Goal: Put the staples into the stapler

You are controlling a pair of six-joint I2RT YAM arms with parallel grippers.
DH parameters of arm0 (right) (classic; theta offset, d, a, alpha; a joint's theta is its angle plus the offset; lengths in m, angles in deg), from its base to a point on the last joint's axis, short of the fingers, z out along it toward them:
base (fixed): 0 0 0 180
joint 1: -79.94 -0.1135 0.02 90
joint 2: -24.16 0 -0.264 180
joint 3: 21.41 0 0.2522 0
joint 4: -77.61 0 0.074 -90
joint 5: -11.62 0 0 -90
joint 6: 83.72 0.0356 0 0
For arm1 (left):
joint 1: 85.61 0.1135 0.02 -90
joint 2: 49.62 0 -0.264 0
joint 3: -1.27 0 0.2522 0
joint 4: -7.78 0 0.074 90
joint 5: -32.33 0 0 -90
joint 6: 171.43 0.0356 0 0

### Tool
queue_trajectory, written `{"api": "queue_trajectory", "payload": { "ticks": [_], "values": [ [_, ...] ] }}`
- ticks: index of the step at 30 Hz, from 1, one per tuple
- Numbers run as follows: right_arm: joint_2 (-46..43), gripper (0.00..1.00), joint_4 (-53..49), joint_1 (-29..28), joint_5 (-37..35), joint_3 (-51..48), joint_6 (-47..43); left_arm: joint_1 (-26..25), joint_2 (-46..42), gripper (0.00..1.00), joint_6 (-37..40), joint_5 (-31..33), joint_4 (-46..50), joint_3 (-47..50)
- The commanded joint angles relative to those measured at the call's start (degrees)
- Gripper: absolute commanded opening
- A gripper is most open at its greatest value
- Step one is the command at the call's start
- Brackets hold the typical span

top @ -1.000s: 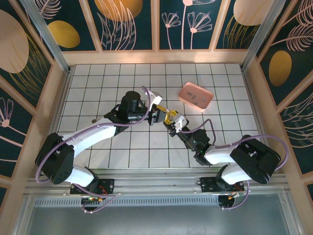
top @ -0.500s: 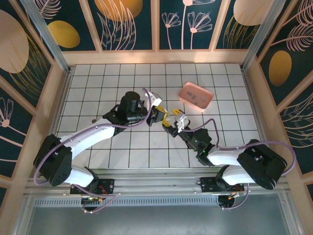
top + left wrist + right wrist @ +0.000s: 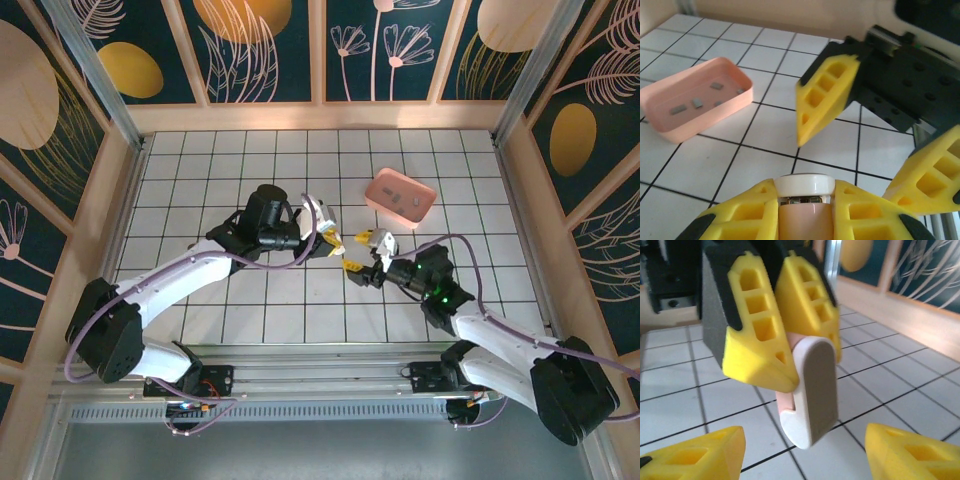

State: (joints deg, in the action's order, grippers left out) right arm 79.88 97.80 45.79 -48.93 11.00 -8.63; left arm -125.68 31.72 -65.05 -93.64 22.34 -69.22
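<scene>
**Stapler (image 3: 812,390) is now with the left arm alone, the right one has just let go**

So a second ago both grippers are bunched together over the middle of the table, the right one closed up tight against the stapler. Now the right gripper (image 3: 802,455) has spread its fingers wide and backed off a little. From its own wrist camera, its two yellow tips sit low on either side with nothing between them. In the top view the right arm has swung out toward its own side too.

The left gripper (image 3: 805,196) has turned and shifted a little. It's clamped shut on the stapler, holding it up off the tiles with the pale end poking out toward the right arm. So the stapler is in the air, mid-table, just beside the free gripper.

The staples (image 3: 696,103) are not in play yet. A few little grey bits are lying in the pink tray (image 3: 670,132), well apart from both grippers toward the back of the table, a little right of centre.

This looks like the prep part wrapping up. The left arm is acting as the vise and the right hand is free to go fetch a strip from the tray. It's not possible to tell from these angles whether the stapler's rail is actually open and ready. The loading itself hasn't started.
</scene>
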Motion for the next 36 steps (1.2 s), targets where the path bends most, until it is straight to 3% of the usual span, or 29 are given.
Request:
{"api": "queue_trajectory", "payload": {
  "ticks": [1, 13, 20, 23, 29, 30, 32, 34, 36],
  "values": [
    [-0.3, 0.65, -10.79, 0.89, 10.25, 4.09, -4.6, 0.1, -1.78, 0.0, 6.23, -7.61, 0.87, -0.87],
    [2.26, 0.65, -17.91, 5.37, 21.33, 10.54, -7.85, 0.14, -4.66, 0.0, 10.61, -13.77, -1.48, 0.66],
    [4.49, 0.58, -19.76, 6.53, 27.21, 14.05, -8.46, 0.17, -4.37, 0.0, 10.69, -14.5, -1.32, 0.66],
    [5.6, 0.53, -19.71, 6.64, 29.26, 15.15, -8.51, 0.09, -3.95, 0.0, 10.64, -14.88, -1.24, 0.7],
    [6.7, 0.31, -19.88, 7.24, 30.63, 16.16, -9.2, 0.15, -3.19, 0.0, 9.99, -14.89, -0.96, 0.66],
    [6.66, 0.26, -19.76, 7.46, 30.66, 16.07, -9.44, 0.11, -3.17, 0.02, 9.97, -14.78, -0.97, 0.66],
    [6.49, 0.19, -19.52, 8.06, 30.58, 15.67, -9.94, 0.1, -3.47, 0.18, 9.29, -14.6, -1.72, 0.66],
    [6.0, 0.14, -18.9, 8.87, 30.73, 14.81, -10.39, 0.09, -4.59, 0.53, 8.51, -14.51, -3.82, 2.46],
    [5.71, 0.12, -18.08, 9.42, 31.28, 14.08, -10.52, 0.12, -6.02, 0.61, 8.91, -14.02, -5.47, 4.06]
  ]
}}
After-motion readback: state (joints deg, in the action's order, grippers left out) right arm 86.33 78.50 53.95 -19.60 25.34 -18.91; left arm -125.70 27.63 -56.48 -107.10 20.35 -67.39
